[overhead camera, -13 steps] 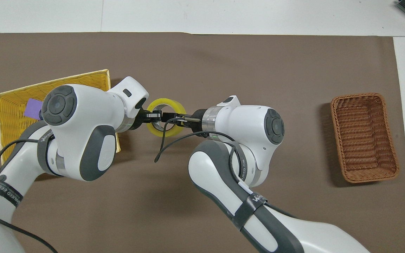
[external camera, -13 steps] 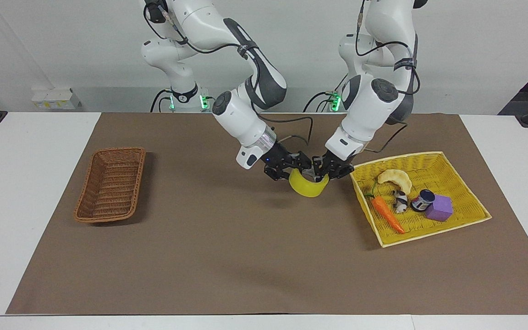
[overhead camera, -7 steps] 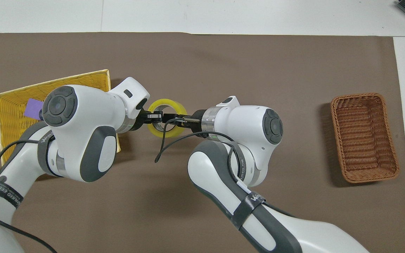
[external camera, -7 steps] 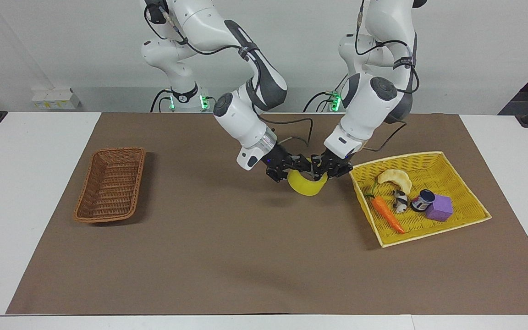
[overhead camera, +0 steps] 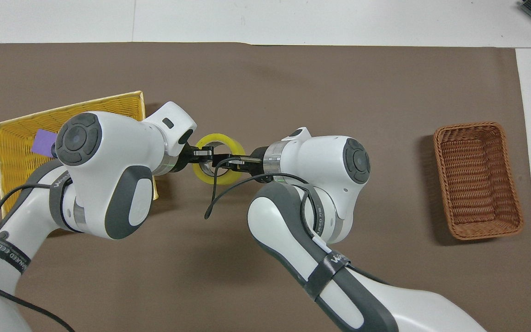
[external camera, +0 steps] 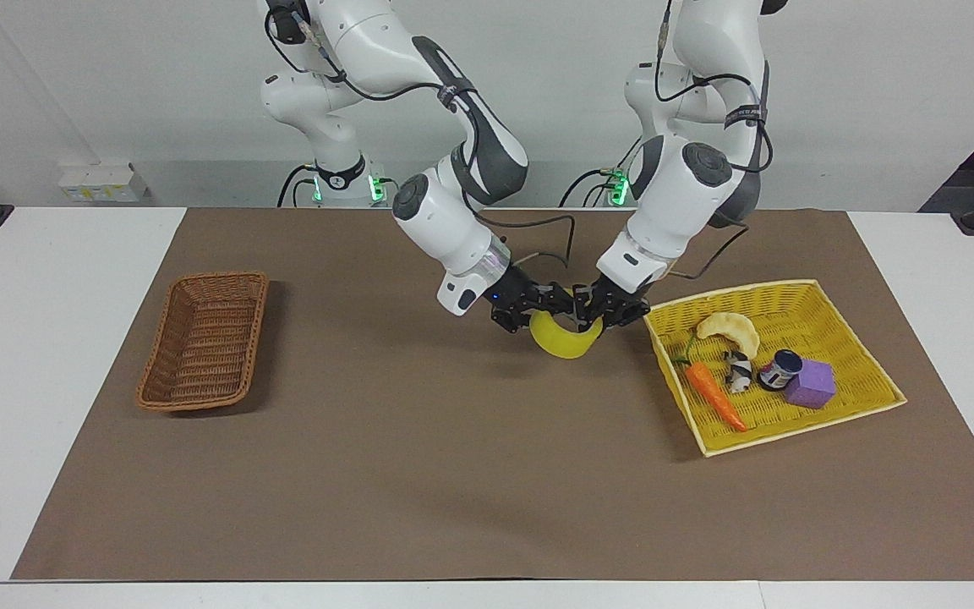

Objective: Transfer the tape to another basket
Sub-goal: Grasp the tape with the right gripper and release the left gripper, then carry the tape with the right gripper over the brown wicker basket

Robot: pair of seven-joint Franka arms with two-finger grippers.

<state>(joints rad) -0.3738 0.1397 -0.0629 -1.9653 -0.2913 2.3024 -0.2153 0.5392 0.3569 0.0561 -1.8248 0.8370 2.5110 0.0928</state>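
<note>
The yellow tape (external camera: pixel 566 341) roll hangs above the brown mat, between the two baskets, beside the yellow tray. My left gripper (external camera: pixel 599 311) comes in from the tray's side and is opening to let go of the roll's rim. My right gripper (external camera: pixel 531 311) reaches in from the wicker basket's side and is shut on the facing part of the rim. In the overhead view the tape (overhead camera: pixel 219 138) shows as a ring with the left gripper (overhead camera: pixel 203 152) and right gripper (overhead camera: pixel 232 161) meeting over its hole. The brown wicker basket (external camera: pixel 204 338) (overhead camera: pixel 477 180) sits toward the right arm's end and holds nothing.
The yellow woven tray (external camera: pixel 791 293) (overhead camera: pixel 67 106) toward the left arm's end holds a carrot (external camera: pixel 714 395), a pale curved piece (external camera: pixel 730 328), a small jar (external camera: pixel 781 369) and a purple block (external camera: pixel 812 384). A brown mat (external camera: pixel 419 474) covers the table.
The right gripper has closed on the tape's rim. Both grippers and the roll have stayed nearly in place.
</note>
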